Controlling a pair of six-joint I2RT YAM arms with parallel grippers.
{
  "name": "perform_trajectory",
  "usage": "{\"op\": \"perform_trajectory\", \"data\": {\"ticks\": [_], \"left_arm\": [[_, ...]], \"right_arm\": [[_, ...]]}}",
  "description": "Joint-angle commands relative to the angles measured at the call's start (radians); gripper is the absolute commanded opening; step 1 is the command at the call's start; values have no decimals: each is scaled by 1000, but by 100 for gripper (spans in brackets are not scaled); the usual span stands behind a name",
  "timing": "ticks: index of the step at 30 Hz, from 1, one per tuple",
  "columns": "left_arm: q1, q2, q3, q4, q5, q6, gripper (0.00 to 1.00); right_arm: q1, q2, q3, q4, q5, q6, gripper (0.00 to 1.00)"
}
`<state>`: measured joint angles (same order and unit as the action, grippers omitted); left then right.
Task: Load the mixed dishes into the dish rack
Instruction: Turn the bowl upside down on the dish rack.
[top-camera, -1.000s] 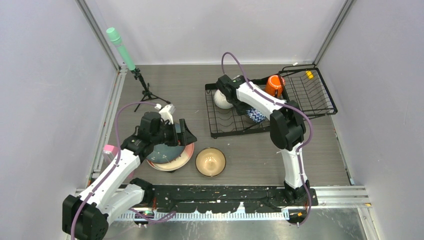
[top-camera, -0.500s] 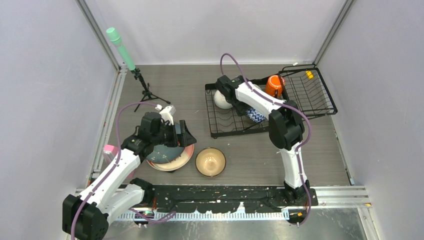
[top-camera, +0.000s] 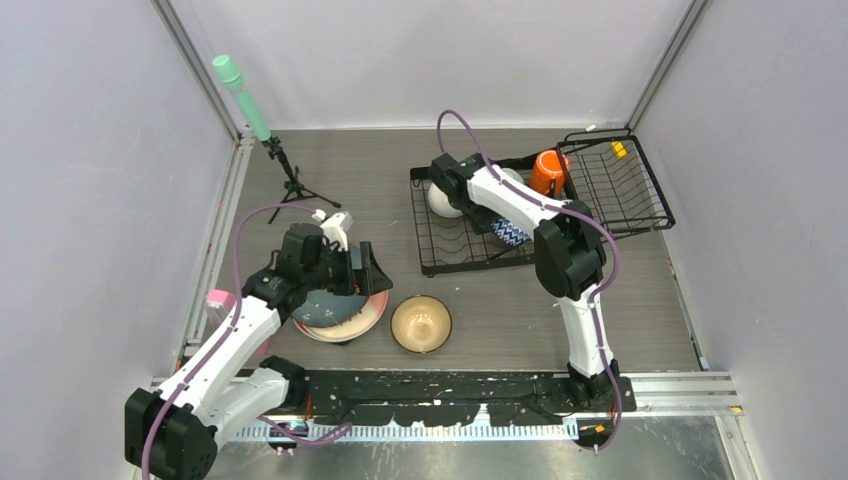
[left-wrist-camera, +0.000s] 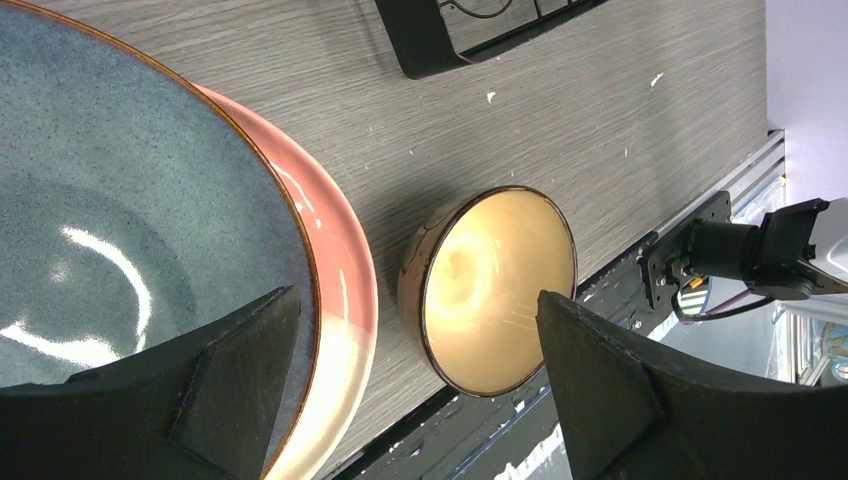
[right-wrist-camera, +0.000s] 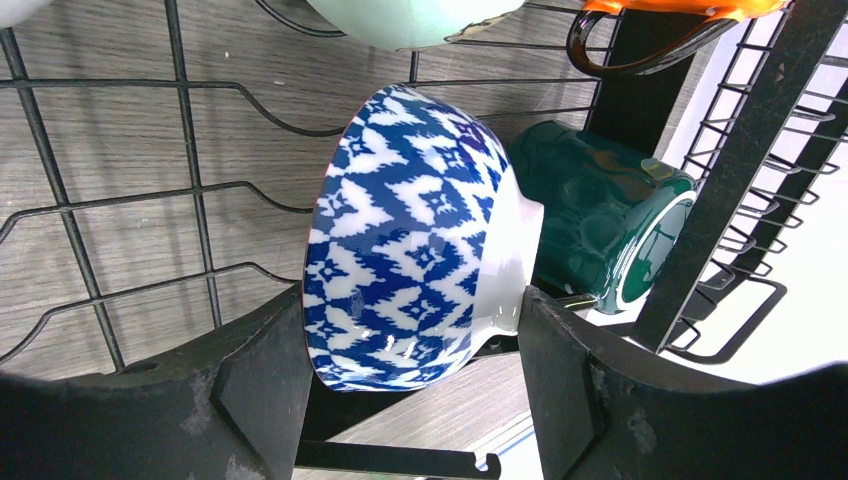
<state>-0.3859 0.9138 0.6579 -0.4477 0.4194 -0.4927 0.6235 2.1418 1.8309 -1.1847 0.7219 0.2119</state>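
You're looking at a grey wood-grain worktop (top-camera: 360, 170) boxed in by plain pale lilac walls (top-camera: 420, 60), with aluminium rails (top-camera: 203, 70) at the corners, evenly lit

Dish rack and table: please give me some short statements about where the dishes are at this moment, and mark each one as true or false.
1. The brown bowl sits inside the dish rack. False: it stands on the table, outside the rack.
2. The teal plate lies on top of the pink plate. True.
3. The blue-patterned bowl is tipped on its side in the rack, next to the teal mug. True.
4. The left gripper is shut on the pink plate. False: its jaws are open and hold nothing.
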Motion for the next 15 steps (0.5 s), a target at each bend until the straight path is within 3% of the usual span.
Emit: {"op": "perform_trajectory", "data": {"ticks": [1,15], "left_arm": [[-2,-11,46,-21,13,22,91],[-2,-14,48,-32,5,24,91]], "right_arm": [[14,38,9,40,-97,56,73],[30,61,-22,85,-89,89,77]]}}
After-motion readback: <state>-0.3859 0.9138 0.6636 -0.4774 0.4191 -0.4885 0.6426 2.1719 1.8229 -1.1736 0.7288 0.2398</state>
